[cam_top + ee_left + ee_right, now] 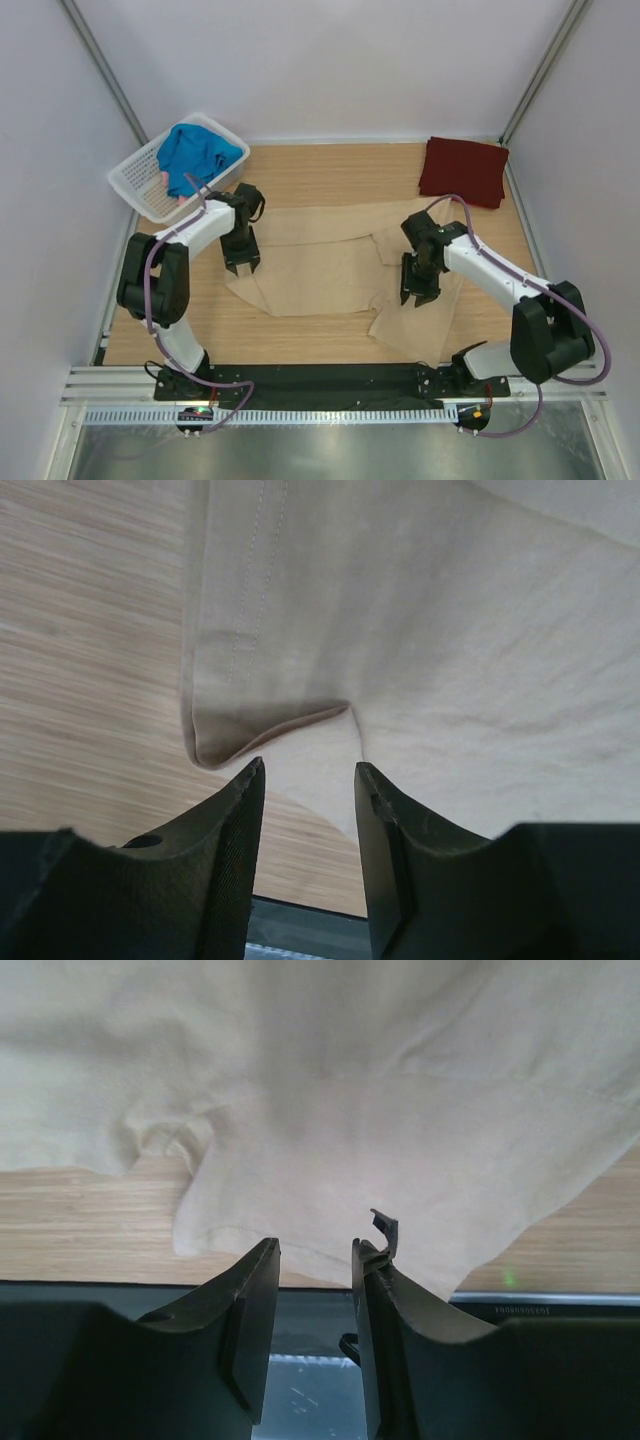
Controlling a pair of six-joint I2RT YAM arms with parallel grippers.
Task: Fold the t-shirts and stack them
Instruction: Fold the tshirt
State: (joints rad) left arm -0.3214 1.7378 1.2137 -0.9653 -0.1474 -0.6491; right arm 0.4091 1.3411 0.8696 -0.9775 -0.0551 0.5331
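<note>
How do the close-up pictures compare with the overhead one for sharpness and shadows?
Top view: even, soft light, sharp throughout, faint shadows on the large tan cloth t-shirt. Left wrist view: stitching crisp, the black jaws near the lens slightly soft, a dark shadow inside the curled hem. Right wrist view: tan cloth hazy and pale; no harsh glare.

A white lattice basket [136, 186] sits at the far-left corner (by the wall) of the wooden table [330, 172].
</note>
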